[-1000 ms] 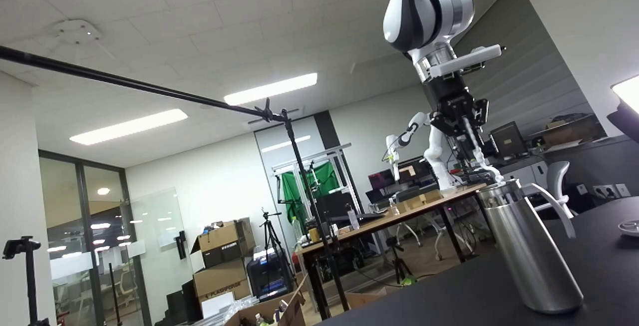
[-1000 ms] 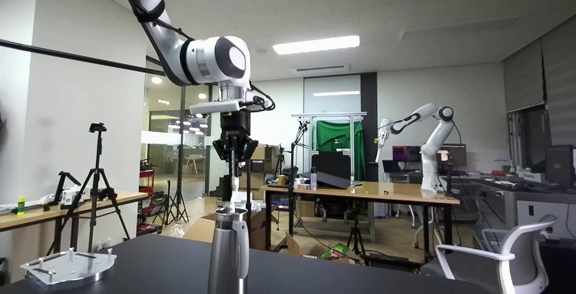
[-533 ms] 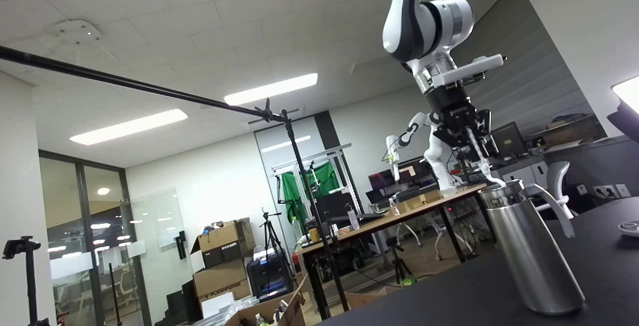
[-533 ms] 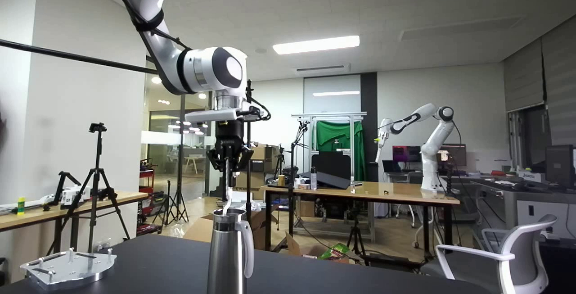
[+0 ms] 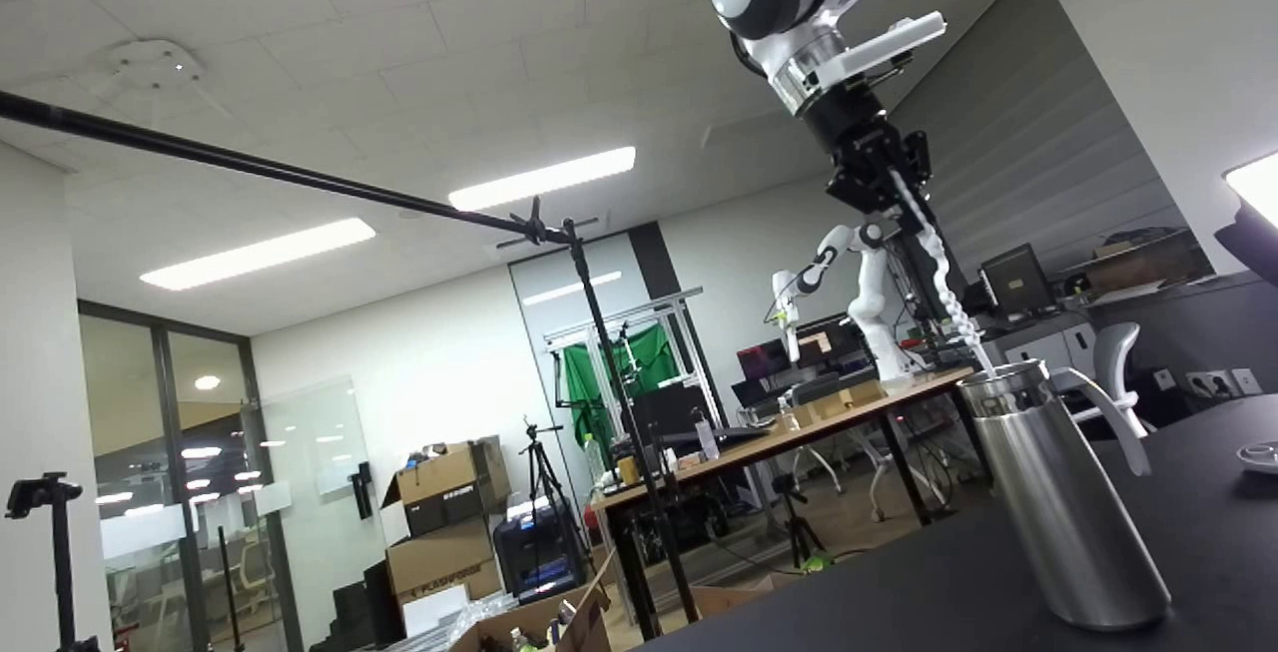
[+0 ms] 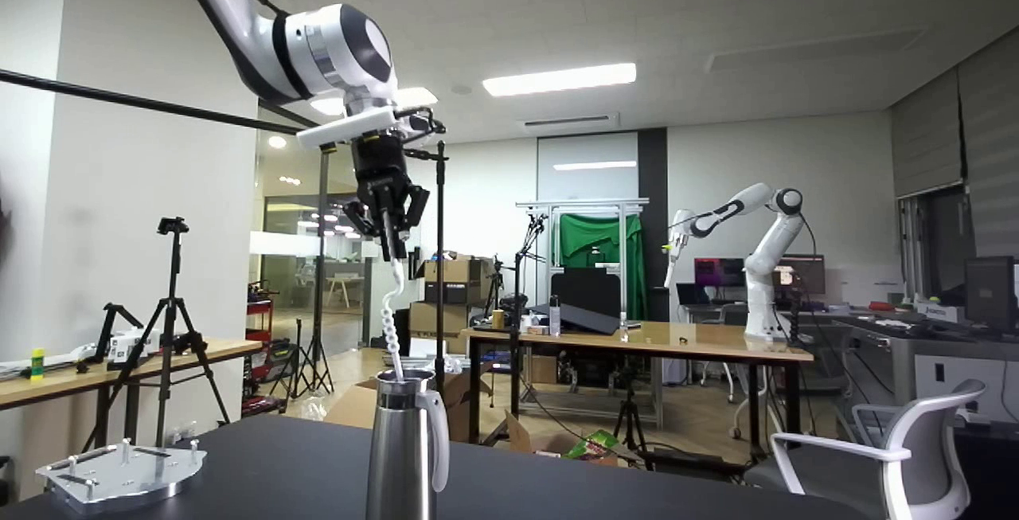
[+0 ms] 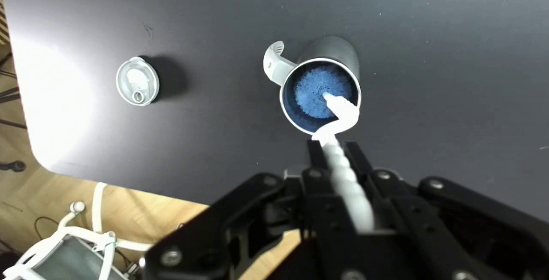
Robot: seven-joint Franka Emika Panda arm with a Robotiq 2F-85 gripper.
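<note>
A white brush [image 6: 388, 321] with a bumpy, wavy stem reaches down into an open steel jug [image 5: 1068, 512]; its blue bristles [image 7: 315, 100] sit inside the body. Black jaws are clenched on the upper end of the brush, well above the rim. The jug stands upright on a dark counter [image 7: 223, 155], with nothing seen bracing it. In the wrist view the stem crosses over the rim at a slant; whether they touch cannot be told. A sideways pull would likely lever the stem against the rim and tip the jug. Bristles snagging on the inner wall could lift the jug on an upward pull. Held by one end, the slim brush might also swivel or slip. A round, pale lid [image 7: 136, 82] lies apart from the jug, so toppling could spill any contents; none are visible.
</note>
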